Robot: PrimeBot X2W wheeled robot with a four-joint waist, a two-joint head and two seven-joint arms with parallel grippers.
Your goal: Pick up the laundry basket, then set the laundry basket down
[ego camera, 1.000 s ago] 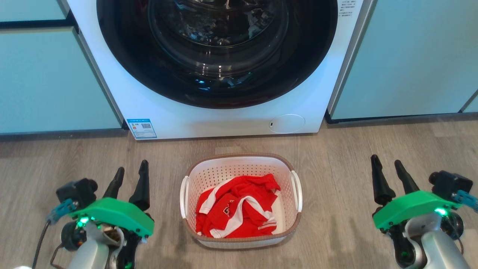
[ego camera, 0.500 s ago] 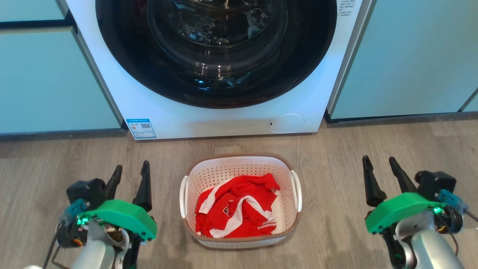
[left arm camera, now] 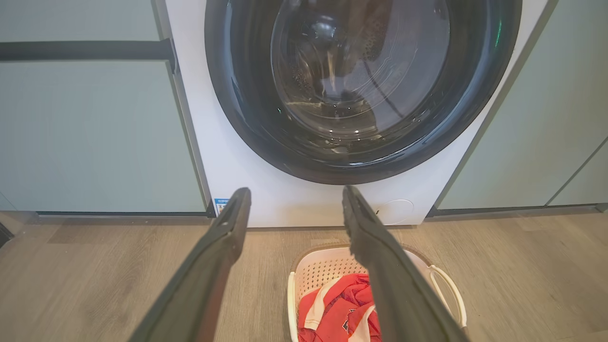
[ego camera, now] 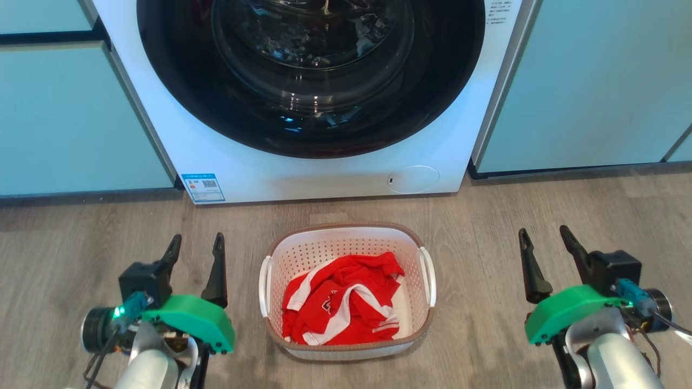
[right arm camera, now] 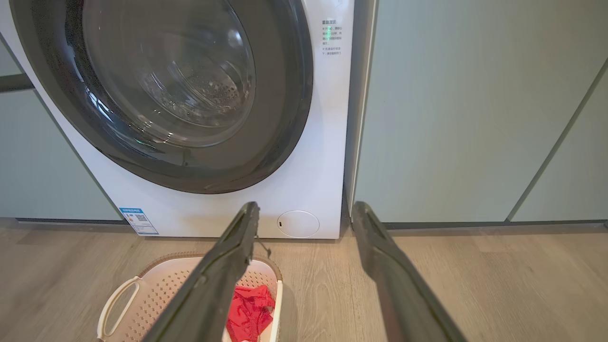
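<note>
Compared to a second ago, the left hand has slid in a bit toward the laundry basket, fingers apart and holding nothing. The laundry basket sits on the floor between both hands, touching neither. The right hand has nudged inward too, fingers also spread.

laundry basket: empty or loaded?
Loaded. A crumpled red-and-white garment lies inside the laundry basket, covering most of its bottom and sitting below the brown rim.
</note>
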